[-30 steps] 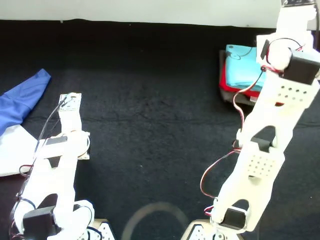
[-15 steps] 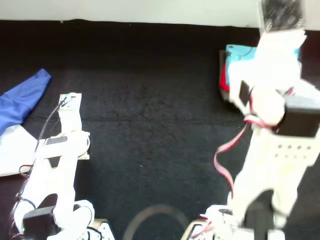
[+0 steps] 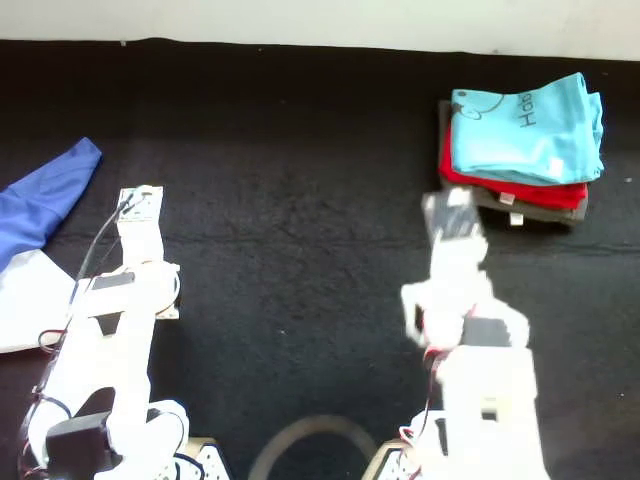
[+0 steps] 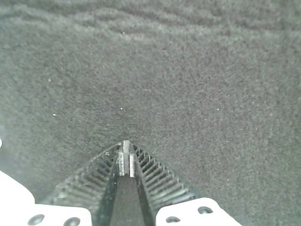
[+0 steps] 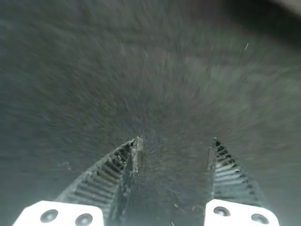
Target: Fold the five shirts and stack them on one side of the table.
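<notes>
At the table's back right lies a stack of folded shirts: a light blue shirt [image 3: 525, 125] on top, a red shirt [image 3: 515, 185] under it, a dark one [image 3: 535, 210] at the bottom. A blue shirt [image 3: 45, 195] and a white shirt [image 3: 25, 295] lie unfolded at the left edge. My left gripper [image 3: 140, 200] rests low over bare cloth beside them, shut with nothing in it [image 4: 125, 149]. My right gripper [image 3: 452, 215] sits in front of the stack, open and empty [image 5: 175, 153] above the black cloth.
A black cloth [image 3: 300, 200] covers the table. A white wall strip [image 3: 300, 20] runs along the far edge. The arm bases stand at the near edge, with a ring-shaped mark [image 3: 310, 440] between them.
The right arm has drawn back from over the stack toward the near side and folded down; the stack is now uncovered. The left arm has not moved.
</notes>
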`<state>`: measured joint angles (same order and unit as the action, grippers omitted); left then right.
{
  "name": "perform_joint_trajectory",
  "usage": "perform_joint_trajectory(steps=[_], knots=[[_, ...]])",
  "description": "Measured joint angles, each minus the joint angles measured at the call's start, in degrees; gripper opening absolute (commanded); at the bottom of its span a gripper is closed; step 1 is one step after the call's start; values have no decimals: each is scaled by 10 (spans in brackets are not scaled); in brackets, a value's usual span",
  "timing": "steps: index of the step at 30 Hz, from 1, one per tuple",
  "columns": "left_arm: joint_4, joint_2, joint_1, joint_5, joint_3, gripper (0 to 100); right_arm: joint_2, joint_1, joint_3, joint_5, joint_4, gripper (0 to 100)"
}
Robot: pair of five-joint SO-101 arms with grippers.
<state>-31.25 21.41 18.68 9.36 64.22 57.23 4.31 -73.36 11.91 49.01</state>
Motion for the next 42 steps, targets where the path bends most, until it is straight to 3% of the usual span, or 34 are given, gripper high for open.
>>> perform_joint_trajectory(steps=[2, 6, 16, 21, 25, 27, 31, 42], knots=[[0, 0, 0, 0, 0, 13, 36, 0, -98, 0, -69, 221], [0, 0, 0, 0, 0, 13, 96, 0, -191, -1, -105, 221], [-14, 4, 1, 5, -1, 14, 165, 0, -224, -1, -106, 221], [-187, 15, 50, 33, -86, 45, 177, 0, -225, -1, -106, 221], [-353, 16, 145, 59, -219, 181, 177, 0, -225, -1, -106, 221], [-392, 11, 197, 89, -281, 188, 177, 0, -225, -1, -106, 221], [-409, -67, 257, 132, -354, 188, 177, 0, -225, -1, -106, 221], [-374, -391, 269, 168, -491, 188, 177, 0, -225, -1, -106, 221]])
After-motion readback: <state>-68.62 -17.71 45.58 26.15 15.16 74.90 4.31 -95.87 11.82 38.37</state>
